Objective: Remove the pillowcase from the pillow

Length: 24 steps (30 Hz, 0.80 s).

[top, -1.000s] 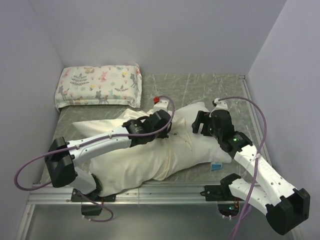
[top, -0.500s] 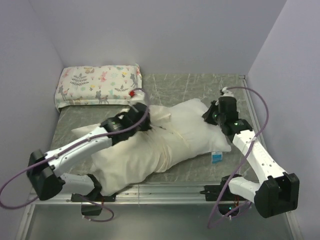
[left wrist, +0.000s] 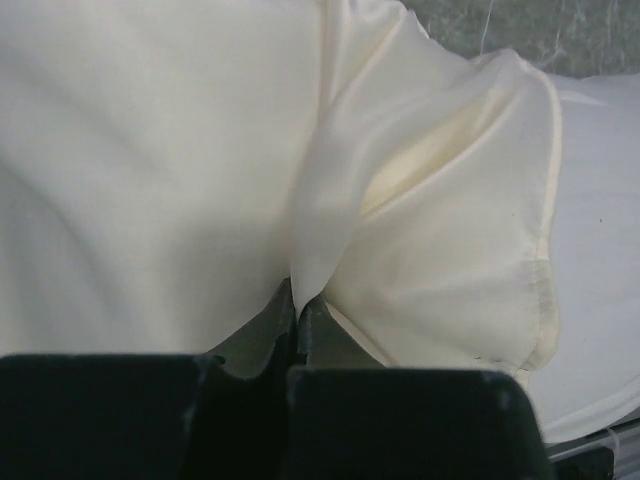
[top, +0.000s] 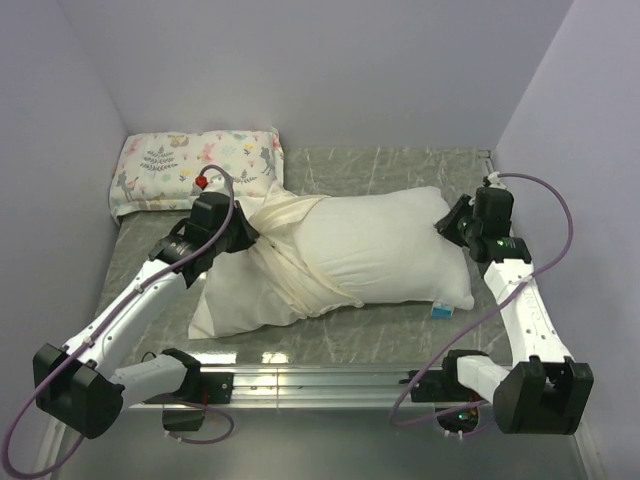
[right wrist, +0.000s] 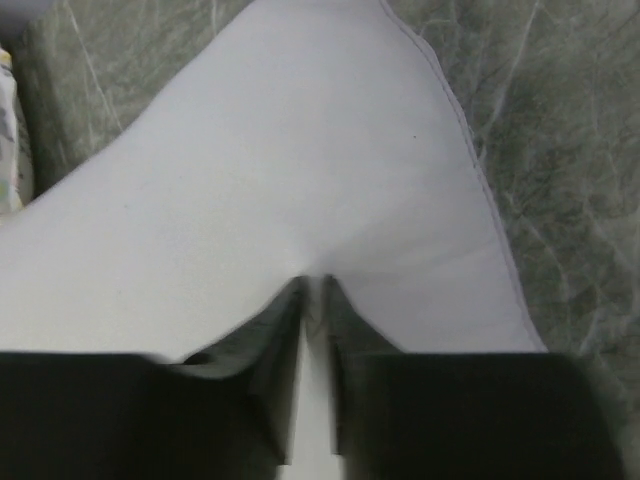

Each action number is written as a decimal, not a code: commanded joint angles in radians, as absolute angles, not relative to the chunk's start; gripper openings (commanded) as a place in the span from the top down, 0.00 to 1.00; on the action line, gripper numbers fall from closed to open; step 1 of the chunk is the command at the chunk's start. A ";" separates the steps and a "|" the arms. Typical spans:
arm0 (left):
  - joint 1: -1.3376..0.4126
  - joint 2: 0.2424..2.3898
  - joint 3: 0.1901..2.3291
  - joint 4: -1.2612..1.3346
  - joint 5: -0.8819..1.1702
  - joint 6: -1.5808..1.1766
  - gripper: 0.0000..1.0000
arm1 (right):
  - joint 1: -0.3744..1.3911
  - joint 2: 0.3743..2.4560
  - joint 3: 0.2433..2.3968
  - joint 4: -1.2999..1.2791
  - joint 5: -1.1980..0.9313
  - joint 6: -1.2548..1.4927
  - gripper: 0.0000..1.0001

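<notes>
Pillowcase (top: 255,292) covers only the left half of the pillow (top: 400,250) on the bench (top: 380,165), pinched by the left claw (top: 252,235) for pulling leftward, while the right claw (top: 448,225) pinches the bare right corner as anchor.

Cloth finishes, glossy against matt
The pillowcase (top: 255,292) is smooth, faintly glossy cream fabric; the pillow (top: 390,250) matt white cloth; the table (top: 380,165) around the pillow dull, stone-veined.

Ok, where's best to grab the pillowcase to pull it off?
Probably the pillowcase by the loose fold near its open edge, coming from the left, away from the bare pillow end. That fold stands up thin, easy to pinch; the left tool is shut on it.
</notes>
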State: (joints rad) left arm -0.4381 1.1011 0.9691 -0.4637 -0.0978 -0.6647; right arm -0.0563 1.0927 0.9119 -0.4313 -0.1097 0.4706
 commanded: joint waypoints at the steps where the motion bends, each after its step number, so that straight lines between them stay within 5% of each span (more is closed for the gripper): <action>1: -0.489 1.120 0.948 -0.436 -0.090 -0.629 0.99 | 0.003 1.007 0.948 -0.432 -0.006 0.422 0.59; 4: -0.537 1.147 0.956 -0.425 -0.109 -0.635 0.99 | 0.196 0.977 1.015 -0.488 0.075 0.394 0.31; 10: -0.580 1.199 1.014 -0.431 -0.138 -0.635 0.99 | 0.573 0.988 1.075 -0.537 0.118 0.345 0.08; 19: -0.618 1.246 1.035 -0.414 -0.153 -0.641 0.99 | 0.834 1.294 1.012 -0.407 0.176 0.344 0.05; 21: -0.623 1.249 1.037 -0.413 -0.155 -0.641 0.99 | 0.831 1.359 1.009 -0.378 0.189 0.354 0.07; 23: -0.626 1.247 1.039 -0.419 -0.161 -0.640 1.00 | 0.824 1.425 1.005 -0.368 0.215 0.379 0.36; 24: -0.627 1.244 1.040 -0.425 -0.170 -0.638 0.99 | 0.809 1.436 1.000 -0.362 0.239 0.391 0.60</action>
